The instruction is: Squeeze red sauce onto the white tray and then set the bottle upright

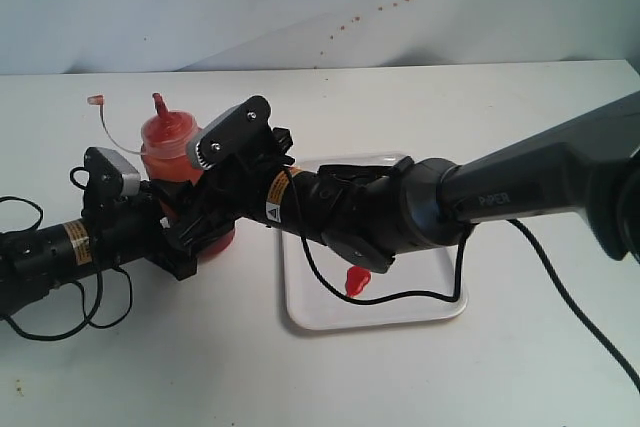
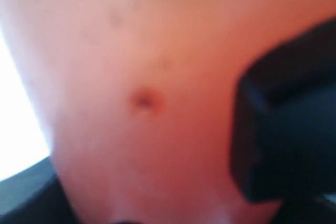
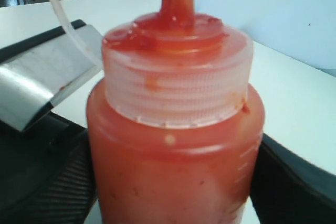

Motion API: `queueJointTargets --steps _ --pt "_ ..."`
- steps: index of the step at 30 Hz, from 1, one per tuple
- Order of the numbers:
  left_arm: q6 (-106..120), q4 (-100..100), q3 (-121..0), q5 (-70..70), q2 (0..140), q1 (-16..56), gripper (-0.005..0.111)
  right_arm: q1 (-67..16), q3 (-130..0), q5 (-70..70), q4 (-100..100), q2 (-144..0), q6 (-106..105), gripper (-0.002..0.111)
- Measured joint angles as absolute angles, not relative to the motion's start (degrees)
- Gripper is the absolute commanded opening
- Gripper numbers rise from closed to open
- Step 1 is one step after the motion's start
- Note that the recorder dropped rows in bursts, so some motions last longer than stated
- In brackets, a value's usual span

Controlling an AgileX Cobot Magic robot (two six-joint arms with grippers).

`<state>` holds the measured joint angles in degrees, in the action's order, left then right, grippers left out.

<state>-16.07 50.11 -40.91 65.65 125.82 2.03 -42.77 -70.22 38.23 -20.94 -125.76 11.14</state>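
The bottle (image 1: 168, 147) stands upright on the table left of the white tray (image 1: 330, 312), its red nozzle (image 1: 160, 105) pointing up and its cap (image 1: 96, 100) dangling on the tether. My right gripper (image 1: 205, 197) reaches across and is shut on the bottle (image 3: 173, 171); its black fingers (image 3: 42, 182) press both sides. My left gripper (image 1: 188, 235) holds the bottle low, from the left. In the left wrist view the bottle's wall (image 2: 142, 77) fills the blurred picture, with a black finger (image 2: 283, 129) at its side. A blob of red sauce (image 1: 356, 282) lies on the tray.
The right arm (image 1: 500, 192) stretches low over the tray, and its black cable (image 1: 400, 297) loops across the tray's surface. More cable (image 1: 60, 317) lies by the left arm. Red splatter marks dot the back wall (image 1: 350, 22).
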Motion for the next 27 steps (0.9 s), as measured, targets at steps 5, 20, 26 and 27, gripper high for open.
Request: queueJointTargets --steps 5,20,26,27 --pt "-16.1 50.1 -40.9 65.6 125.8 2.0 0.0 -42.8 -70.2 38.2 -20.9 -125.8 10.9 0.0" --pt "-16.1 50.1 -40.9 65.1 126.0 2.0 0.008 -42.9 -70.4 35.8 -21.0 -125.8 10.9 0.0" --pt "-16.1 50.2 -40.9 64.8 126.0 2.0 0.009 -43.0 -70.4 34.3 -21.0 -125.5 10.9 0.0" --pt "-16.1 50.2 -40.9 64.8 126.0 2.0 0.009 -43.1 -70.5 34.0 -21.0 -125.4 10.9 0.0"
